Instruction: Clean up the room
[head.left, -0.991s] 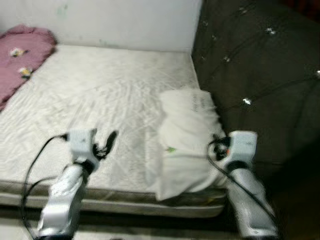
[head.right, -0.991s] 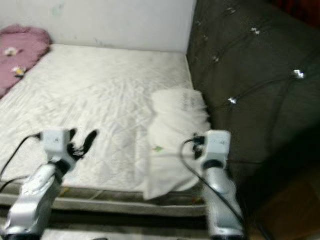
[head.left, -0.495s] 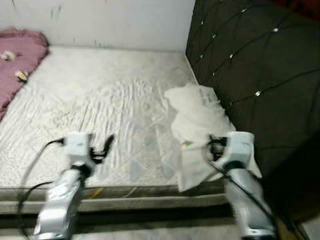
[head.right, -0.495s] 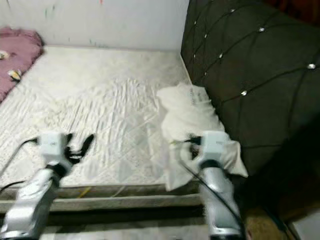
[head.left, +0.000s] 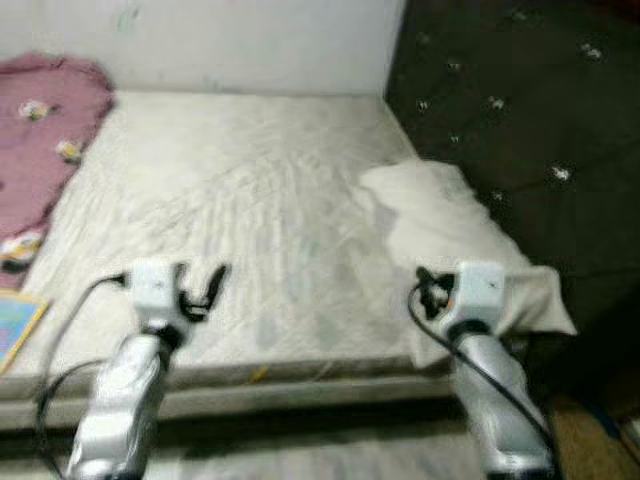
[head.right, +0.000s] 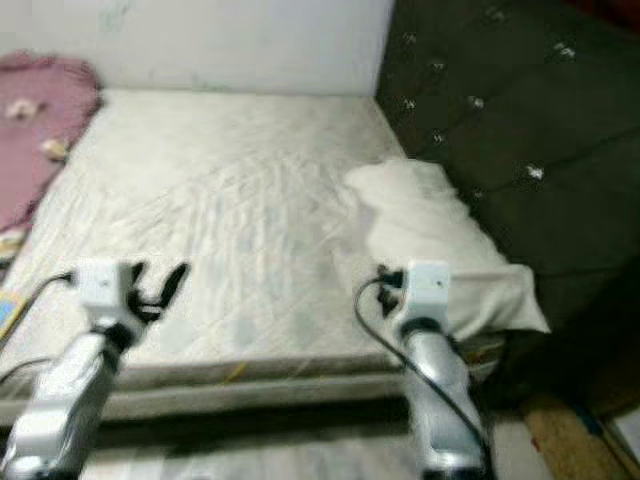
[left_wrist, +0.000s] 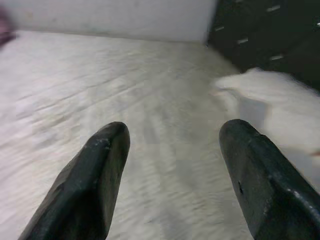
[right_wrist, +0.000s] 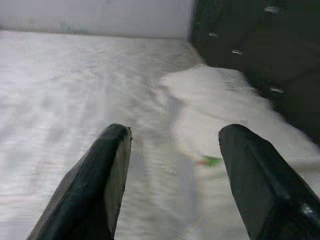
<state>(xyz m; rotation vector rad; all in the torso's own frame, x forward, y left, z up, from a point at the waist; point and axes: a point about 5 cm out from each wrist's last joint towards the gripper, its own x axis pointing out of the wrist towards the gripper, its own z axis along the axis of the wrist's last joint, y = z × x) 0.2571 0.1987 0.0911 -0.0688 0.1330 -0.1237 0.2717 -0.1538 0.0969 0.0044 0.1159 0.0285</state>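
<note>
Bed (head.left: 250, 210): bare, pale quilted mattress with creases, spanning the middle of the frame; its near edge runs across the lower part.
Wall (head.left: 230, 40): white, along the top of the frame behind the bed.
Headboard (head.left: 520, 110): dark, tufted with shiny studs, upper right, beside the bed.
Pillow (head.left: 455, 240): white, crumpled, on the right side of the bed against the headboard, one corner hanging over the near edge.
Blanket (head.left: 45, 140): pink, with small pale patches, bunched at the upper left on the bed.
Book (head.left: 15, 325): blue, flat, at the left edge; blurred.
Floor (head.left: 590, 440): brownish strip at lower right.
Left gripper (head.left: 200, 290): lower left, above the mattress edge, jaws wide and holding nothing.
Right gripper (head.left: 425, 295): lower right, just beside the pillow's near corner, jaws wide and holding nothing.
</note>
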